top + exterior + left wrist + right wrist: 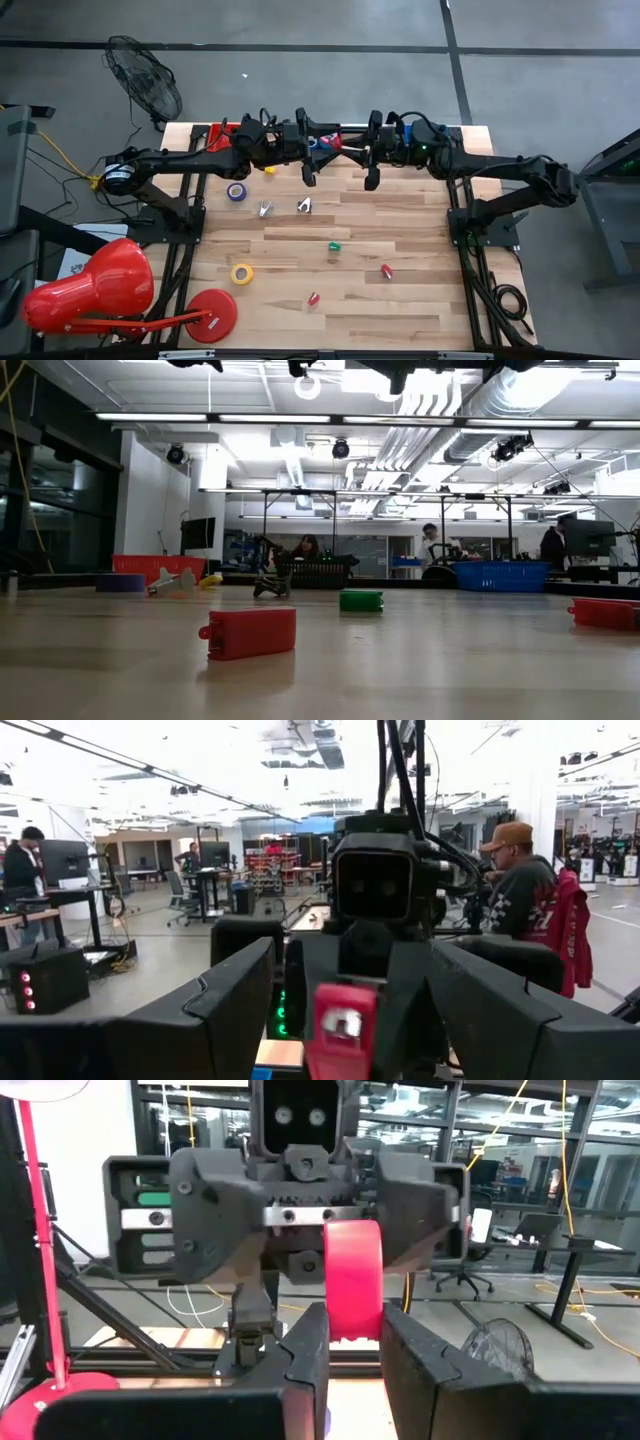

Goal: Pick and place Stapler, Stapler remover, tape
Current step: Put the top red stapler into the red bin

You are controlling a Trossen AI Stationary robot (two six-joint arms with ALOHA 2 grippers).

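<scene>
My right gripper point(352, 1335) is shut on a pink tape roll point(352, 1280), held high over the table's far edge. My left gripper point(350, 960) faces it head-on and is open. Its fingers point(205, 1210) stand wide on either side of the roll and touch nothing. In the high view the two grippers meet at the pink roll point(340, 144). On the table lie a blue tape roll point(236, 191), a yellow tape roll point(241, 273), two staple removers point(265, 208) point(304, 205), a green stapler point(334, 246) and two red staplers point(386, 271) point(313, 298). My right gripper pinches the pink roll's lower part point(350, 1330) between its two fingers, one on each flat side, with the curved band facing the wrist camera. The fingers lie level and point toward the table's left. The roll stands on edge, lifted clear of the table.
A red bin point(160, 565), a dark basket point(318, 572) and a blue basket point(500, 575) sit along the far edge, mostly under the arms in the high view. A red desk lamp with a flat red disc base point(211, 315) takes up the near left corner. People are in the room behind.
</scene>
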